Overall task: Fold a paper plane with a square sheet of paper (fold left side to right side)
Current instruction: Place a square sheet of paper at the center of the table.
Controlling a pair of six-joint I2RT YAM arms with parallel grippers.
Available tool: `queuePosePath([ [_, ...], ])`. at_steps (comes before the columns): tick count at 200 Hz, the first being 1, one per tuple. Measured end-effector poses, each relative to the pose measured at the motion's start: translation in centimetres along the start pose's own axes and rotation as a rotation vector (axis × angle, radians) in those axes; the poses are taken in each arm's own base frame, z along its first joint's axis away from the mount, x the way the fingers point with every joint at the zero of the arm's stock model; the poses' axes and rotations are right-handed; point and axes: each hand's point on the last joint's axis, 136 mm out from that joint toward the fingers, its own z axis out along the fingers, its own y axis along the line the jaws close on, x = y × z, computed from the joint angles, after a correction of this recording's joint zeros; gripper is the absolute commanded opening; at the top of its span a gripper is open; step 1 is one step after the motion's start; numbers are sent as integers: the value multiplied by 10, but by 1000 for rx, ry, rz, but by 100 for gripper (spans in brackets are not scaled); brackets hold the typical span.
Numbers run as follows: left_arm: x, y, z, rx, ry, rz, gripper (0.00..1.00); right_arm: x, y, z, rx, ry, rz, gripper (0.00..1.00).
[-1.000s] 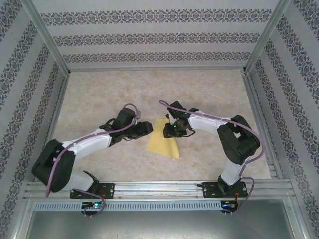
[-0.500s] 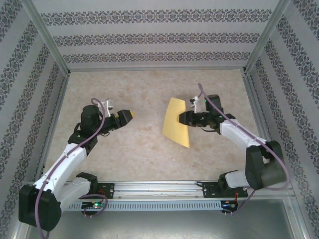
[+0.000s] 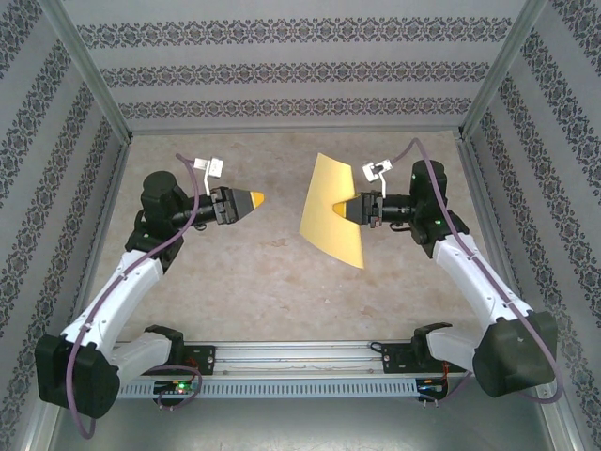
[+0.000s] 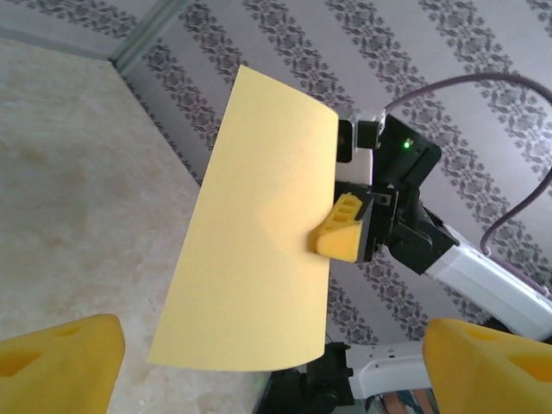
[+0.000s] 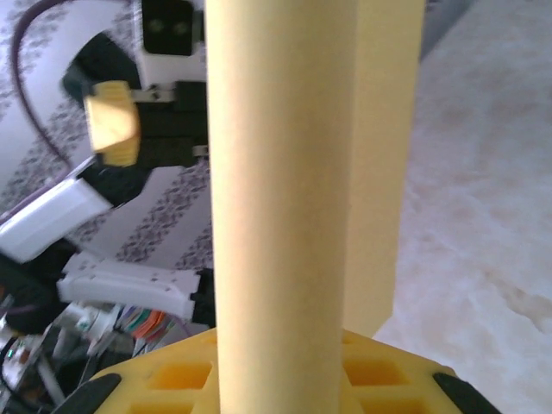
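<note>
Above the tabletop (image 3: 235,272), the right gripper (image 3: 349,209) pinched the thin pale-yellow paper sheet (image 3: 327,221) mid-edge; it looked light, floppy, easily creased. The left gripper (image 3: 252,199) gaped empty.

The right fingers (image 4: 343,231) pinched the square sheet of paper (image 4: 259,241) above the desk (image 4: 78,172); the left fingers (image 4: 60,362) stood wide apart.

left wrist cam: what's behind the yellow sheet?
Behind the sheet: the right arm and patterned wall, seen past its edges. One right finger presses its front; the opposing finger is covered.
</note>
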Motion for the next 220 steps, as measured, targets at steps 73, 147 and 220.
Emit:
queuePosePath([
  [73,22,-19,42,116,146,30,69,-12,53,31,-144,81,-101,24],
  [147,25,-17,49,106,147,69,0,-18,21,29,-56,43,-51,36],
  [220,65,61,49,-121,145,-132,0,-2,-55,-13,312,-74,96,65],
])
